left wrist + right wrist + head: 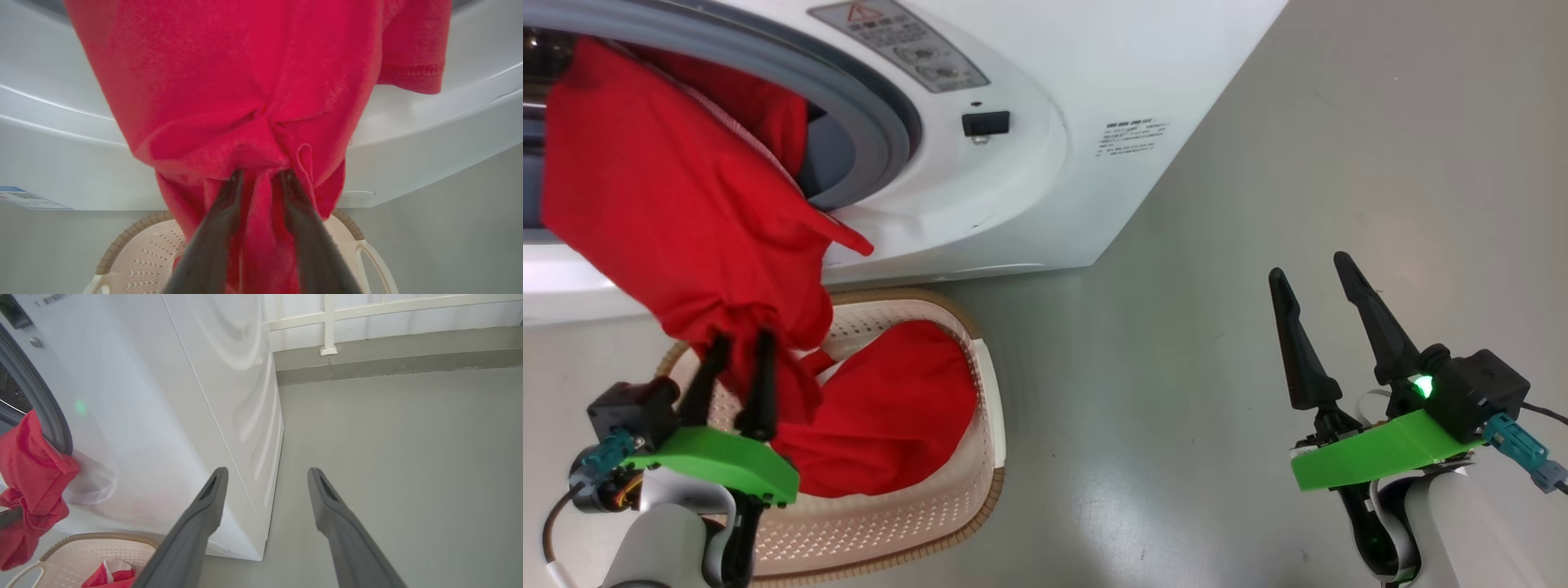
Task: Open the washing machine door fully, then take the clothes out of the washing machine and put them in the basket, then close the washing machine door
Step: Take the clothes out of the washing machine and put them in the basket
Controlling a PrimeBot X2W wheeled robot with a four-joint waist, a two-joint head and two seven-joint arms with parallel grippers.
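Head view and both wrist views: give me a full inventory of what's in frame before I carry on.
washing machine: one, white with grey seal, upper left of the head view, drum opening uncovered.
clothes: one or perhaps two, red, hanging from the drum opening down to the basket, more lying inside it.
basket: one, cream with brown rim, on the floor below the opening.
printed labels: three, grey, white, and blue and white, machine front.
floor: grey, right of the machine.
railing: one, white, beyond the machine.
left gripper: dark, jaws slightly apart, red fabric between them, grip unclear.
right gripper: dark, open, empty, lower right.
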